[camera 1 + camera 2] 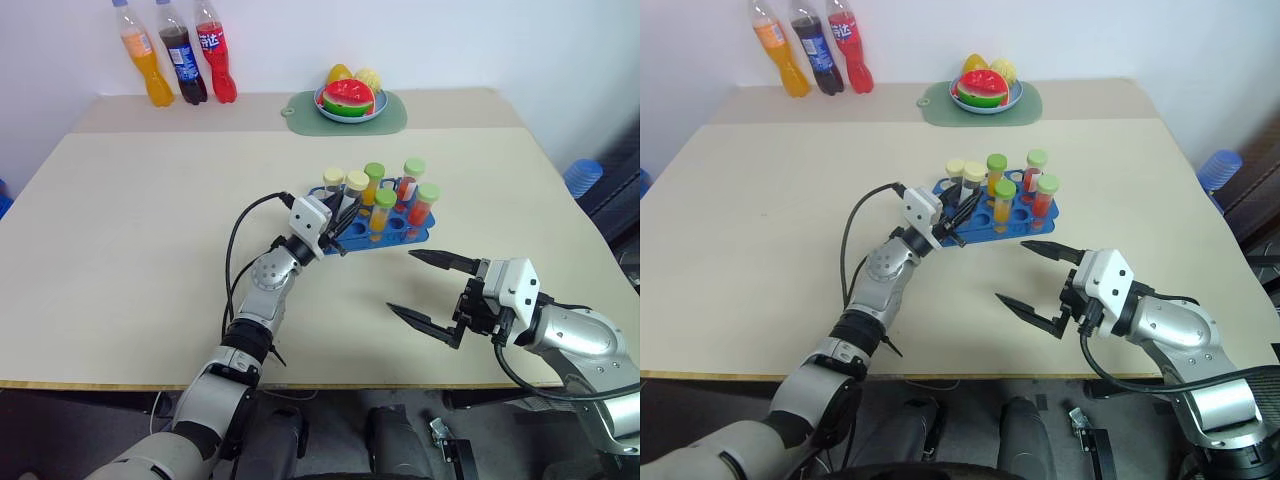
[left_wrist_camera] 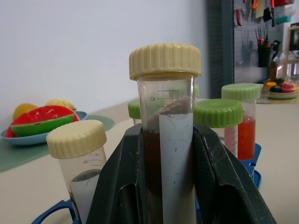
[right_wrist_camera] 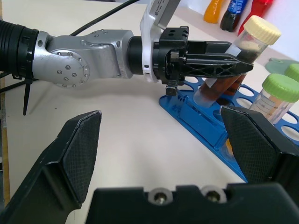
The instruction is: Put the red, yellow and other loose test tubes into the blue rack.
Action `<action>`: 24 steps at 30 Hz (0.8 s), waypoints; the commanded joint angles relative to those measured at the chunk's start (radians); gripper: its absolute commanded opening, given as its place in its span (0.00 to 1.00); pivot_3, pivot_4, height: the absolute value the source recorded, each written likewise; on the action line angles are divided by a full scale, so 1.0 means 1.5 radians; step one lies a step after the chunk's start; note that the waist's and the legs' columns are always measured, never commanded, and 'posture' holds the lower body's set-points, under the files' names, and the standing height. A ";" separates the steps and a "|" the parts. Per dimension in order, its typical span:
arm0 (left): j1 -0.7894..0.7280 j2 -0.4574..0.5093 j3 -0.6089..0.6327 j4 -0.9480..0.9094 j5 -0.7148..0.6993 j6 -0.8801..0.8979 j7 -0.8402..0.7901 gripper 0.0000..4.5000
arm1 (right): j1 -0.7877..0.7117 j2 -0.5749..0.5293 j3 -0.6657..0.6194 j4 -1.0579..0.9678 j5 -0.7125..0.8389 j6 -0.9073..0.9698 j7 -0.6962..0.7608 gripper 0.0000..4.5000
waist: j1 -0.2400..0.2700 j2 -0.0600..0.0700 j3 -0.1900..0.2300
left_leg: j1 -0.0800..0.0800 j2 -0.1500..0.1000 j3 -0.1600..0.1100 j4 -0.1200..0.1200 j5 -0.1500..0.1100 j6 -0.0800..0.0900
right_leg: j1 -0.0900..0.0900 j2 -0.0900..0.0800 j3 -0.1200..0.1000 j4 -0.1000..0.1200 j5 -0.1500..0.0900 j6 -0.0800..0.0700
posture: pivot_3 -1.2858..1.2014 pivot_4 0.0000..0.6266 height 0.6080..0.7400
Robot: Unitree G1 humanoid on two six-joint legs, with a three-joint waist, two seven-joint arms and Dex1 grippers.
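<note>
The blue rack (image 1: pixel 412 236) lies mid-table with several capped test tubes upright in it: green caps over yellow-orange (image 1: pixel 374 186) and red (image 1: pixel 421 207) liquid, and one cream-capped tube (image 1: pixel 333 178). My left gripper (image 1: pixel 342 218) is shut on a dark brown tube with a cream cap (image 2: pixel 164 60). This tube (image 3: pixel 243 46) leans over the rack's near-left corner with its lower end at the holes there; I cannot tell whether it sits in one. Nearer the table's front, to the rack's right, my right gripper (image 1: pixel 400 280) stands wide open with nothing between its fingers (image 3: pixel 79 149).
Three soda bottles (image 1: pixel 180 60) stand at the far left of the table. A fruit plate (image 1: pixel 348 100) on a green mat (image 1: pixel 395 115) sits at the far middle. A blue object (image 1: pixel 583 175) is off the table's right edge. Bare tabletop (image 1: pixel 130 230) lies to the left.
</note>
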 commanded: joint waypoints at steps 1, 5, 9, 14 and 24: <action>0.016 -0.005 -0.001 0.007 -0.015 0.024 -0.035 0.17 | -0.005 0.006 -0.001 -0.022 0.002 -0.010 -0.004 1.00 | 0.000 0.000 0.000 | 0.000 0.000 0.000 0.000 0.000 0.000 | 0.000 0.000 0.000 0.000 0.000 0.000 | 0.52 0.24 1.00; 0.019 -0.015 0.004 0.003 -0.031 0.023 -0.063 0.17 | -0.002 0.007 -0.002 -0.024 0.001 -0.010 -0.006 1.00 | 0.001 0.000 0.000 | 0.000 0.000 0.000 0.000 0.000 0.000 | 0.000 0.000 0.000 0.000 0.000 0.000 | 0.52 0.24 1.00; 0.028 -0.016 0.020 -0.009 -0.083 0.053 -0.126 0.28 | 0.001 0.008 -0.001 -0.027 0.000 -0.011 -0.010 1.00 | 0.001 0.000 0.000 | 0.000 0.000 0.000 0.000 0.000 0.000 | 0.000 0.000 0.000 0.000 0.000 0.000 | 0.52 0.24 1.00; 0.043 -0.006 0.027 -0.048 -0.092 0.064 -0.138 0.85 | 0.003 0.012 0.001 -0.028 -0.001 -0.011 -0.013 1.00 | 0.001 0.000 0.000 | 0.000 0.000 0.000 0.000 0.000 0.000 | 0.000 0.000 0.000 0.000 0.000 0.000 | 0.52 0.24 1.00; 0.177 0.087 0.027 -0.305 -0.098 0.202 -0.141 0.99 | 0.042 0.070 -0.007 -0.040 -0.010 0.001 -0.091 1.00 | -0.001 0.000 0.000 | 0.000 0.001 -0.001 -0.001 0.000 0.000 | -0.001 0.000 0.001 0.000 0.000 0.000 | 0.52 0.24 1.00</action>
